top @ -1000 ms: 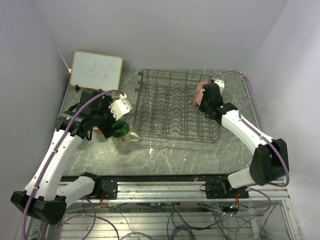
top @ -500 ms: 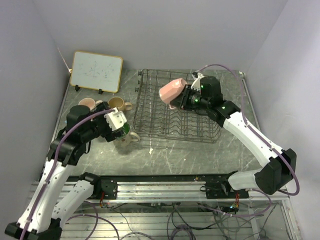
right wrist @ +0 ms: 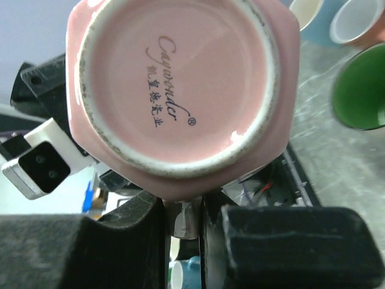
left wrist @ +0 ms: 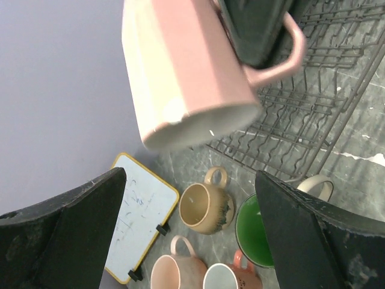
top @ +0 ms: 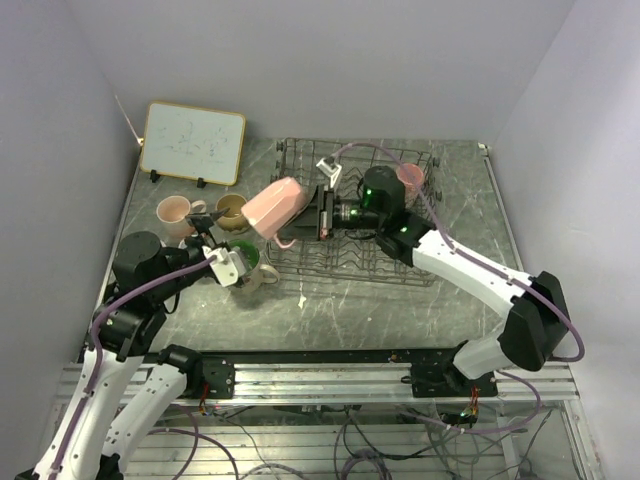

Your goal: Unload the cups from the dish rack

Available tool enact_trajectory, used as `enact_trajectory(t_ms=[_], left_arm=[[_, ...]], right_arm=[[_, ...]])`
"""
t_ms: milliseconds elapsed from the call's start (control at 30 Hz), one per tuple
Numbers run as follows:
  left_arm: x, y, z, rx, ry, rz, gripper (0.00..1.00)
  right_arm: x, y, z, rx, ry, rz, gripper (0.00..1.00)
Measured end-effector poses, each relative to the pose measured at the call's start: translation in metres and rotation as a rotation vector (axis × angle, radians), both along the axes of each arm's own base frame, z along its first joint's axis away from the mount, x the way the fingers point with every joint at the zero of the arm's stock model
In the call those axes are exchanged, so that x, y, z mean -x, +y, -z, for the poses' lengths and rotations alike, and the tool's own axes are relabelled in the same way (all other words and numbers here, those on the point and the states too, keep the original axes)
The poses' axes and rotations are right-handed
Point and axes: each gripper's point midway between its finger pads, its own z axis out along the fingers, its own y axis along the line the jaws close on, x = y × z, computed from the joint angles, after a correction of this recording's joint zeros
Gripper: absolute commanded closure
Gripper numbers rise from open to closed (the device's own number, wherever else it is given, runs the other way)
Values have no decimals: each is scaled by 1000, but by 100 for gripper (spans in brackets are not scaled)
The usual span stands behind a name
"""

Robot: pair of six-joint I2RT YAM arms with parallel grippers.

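My right gripper is shut on the handle of a pink mug and holds it on its side in the air over the left edge of the dish rack. In the right wrist view the handle is pinched between the fingers, under the mug's base. My left gripper is open and empty, just below and left of that mug. On the table stand a pink mug, a tan mug, a green-inside mug and a salmon mug. One pink mug sits in the rack's back right.
A wood-framed whiteboard leans at the back left. The green-inside mug has a cream handle. A light blue mug shows low in the right wrist view. The rack fills the table's middle back.
My right gripper has carried the pink mug from the rack's back right across to its left edge. My left arm has risen a little.
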Motion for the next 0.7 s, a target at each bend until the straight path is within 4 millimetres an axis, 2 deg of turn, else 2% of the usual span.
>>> enact_trajectory(t_ms=[100, 200, 500, 633, 700], left_arm=[[3, 0, -7, 10, -42, 9, 1], [9, 0, -18, 9, -100, 26, 5], [18, -4, -36, -5, -159, 74, 20], [24, -6, -48, 44, -133, 85, 46], [29, -9, -54, 78, -106, 98, 51]], right_arm=[[25, 15, 1, -31, 33, -91, 100], [42, 23, -2, -60, 56, -154, 100], [75, 31, -15, -181, 103, -261, 100], [88, 31, -14, -247, 149, -303, 100], [94, 30, -15, -273, 170, -318, 100]])
